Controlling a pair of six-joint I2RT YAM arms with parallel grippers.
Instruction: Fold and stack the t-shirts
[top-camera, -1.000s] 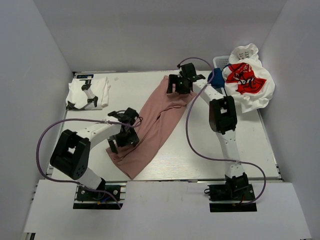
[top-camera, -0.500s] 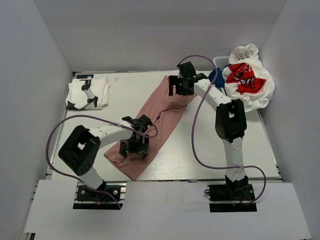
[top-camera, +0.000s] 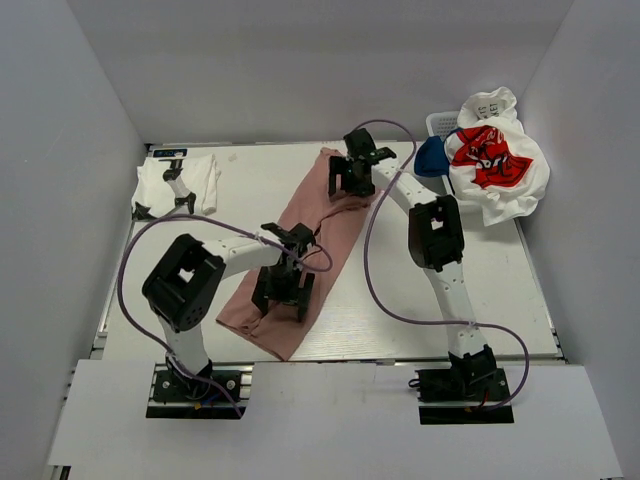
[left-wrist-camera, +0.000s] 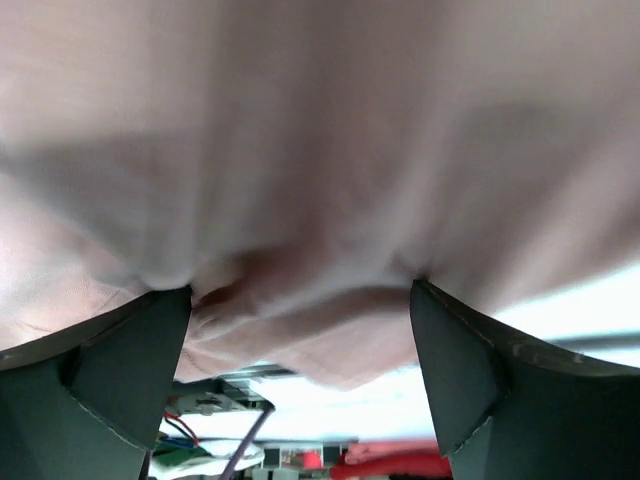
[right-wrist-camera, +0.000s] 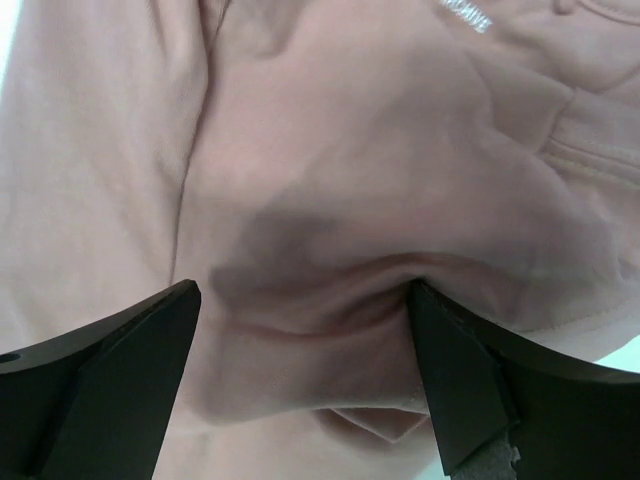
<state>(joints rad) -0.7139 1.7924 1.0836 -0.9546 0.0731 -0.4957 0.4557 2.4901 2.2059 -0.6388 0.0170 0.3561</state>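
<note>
The dusty-pink t-shirt (top-camera: 325, 225) lies as a long diagonal strip from the back middle of the table to the front left. My left gripper (top-camera: 283, 292) is on its near part, jaws spread wide, both fingertips pressed into the cloth (left-wrist-camera: 320, 150). A fold of cloth bunches between the fingertips (left-wrist-camera: 300, 288), and the shirt's near edge shows just beyond them. My right gripper (top-camera: 353, 178) is on the far end, also spread wide (right-wrist-camera: 300, 285) and pressing the pink cloth (right-wrist-camera: 330, 150) into a wrinkle. A folded white t-shirt (top-camera: 175, 185) lies at the back left.
At the back right, a white t-shirt with a red graphic (top-camera: 495, 160) is heaped over the white basket (top-camera: 438, 122). A blue one (top-camera: 432, 157) sits beside it. Purple cables loop over both arms. Grey walls close in the left, back and right sides.
My left gripper has moved right and nearer across the pink shirt, and the shirt's near part has shifted right. My right gripper shifted slightly left at the far end.
</note>
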